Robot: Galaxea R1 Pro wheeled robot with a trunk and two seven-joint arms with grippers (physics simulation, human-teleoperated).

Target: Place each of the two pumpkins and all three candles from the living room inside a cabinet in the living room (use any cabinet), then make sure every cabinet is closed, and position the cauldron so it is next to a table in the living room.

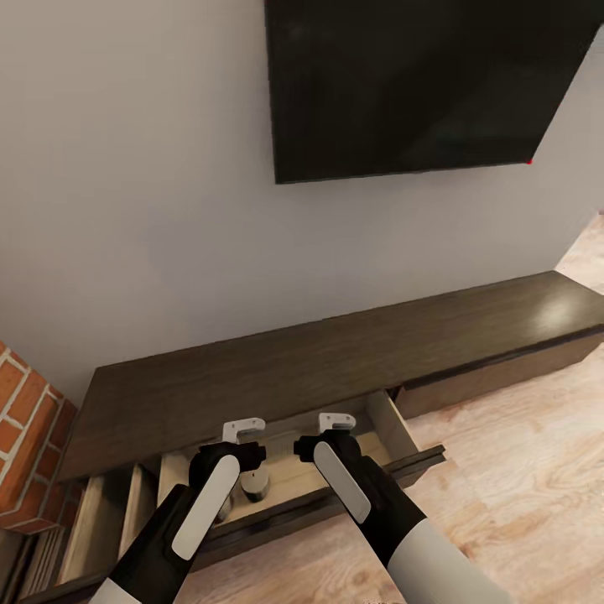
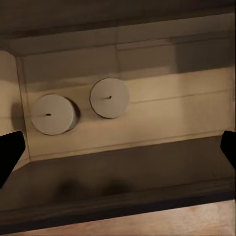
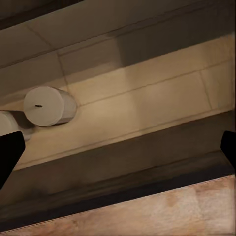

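Two candles (image 2: 53, 114) (image 2: 109, 98) stand upright on the pale floor of the open drawer (image 1: 394, 424) of the cabinet (image 1: 335, 361), near each other but apart, close to the drawer's left-hand inner wall. Left wrist view looks straight down on both: flat round tops, tiny dark wicks. Right wrist view shows one candle whole (image 3: 49, 106); the 2nd (image 3: 7, 123) is cut off at the frame edge & partly behind a dark fingertip. In head view the candles show beside and below the left gripper (image 1: 243, 431); one nearly whole, the other partly behind the arm.

Head view alone gives the surroundings: long dark-brown cabinet along the grey wall (image 1: 134, 168), dark TV screen (image 1: 419, 84) above, brick (image 1: 25, 436) at left, light wood floor (image 1: 520, 470), another open compartment (image 1: 101, 520) further left.

Both arms reach fwd over the drawer, side by side, wrists angled down. Left gripper: jaws apart, holding nothing. Right gripper (image 1: 337, 422): jaws apart too, empty, over bare drawer floor to the right of the candles.
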